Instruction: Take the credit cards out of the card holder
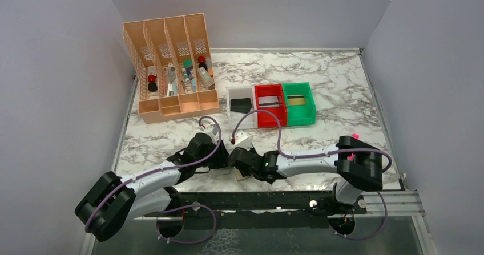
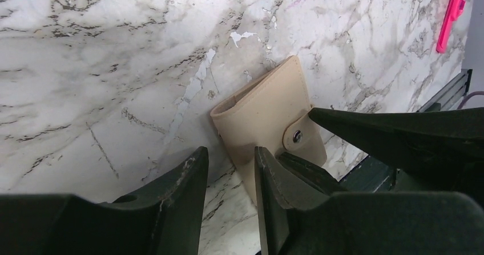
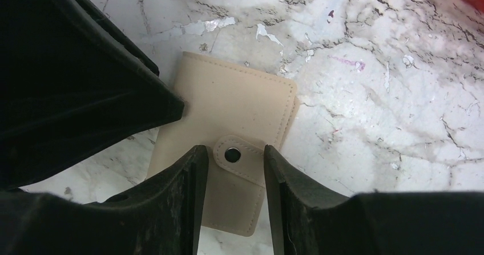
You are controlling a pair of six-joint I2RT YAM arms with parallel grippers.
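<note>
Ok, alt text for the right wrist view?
A closed tan card holder lies on the marble table, its snap tab fastened. The right gripper hangs over it, jaws apart on either side of the tab; whether they touch it is unclear. A black finger of the other arm crowds the left, tip at the holder's edge.

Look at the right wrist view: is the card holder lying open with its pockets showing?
No, the card holder lies closed, its snap tab fastened across the front.

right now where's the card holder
Seen from both wrists, the card holder lies closed on the marble table near the front edge, its snap tab between the right gripper's fingers, the left gripper alongside.
</note>
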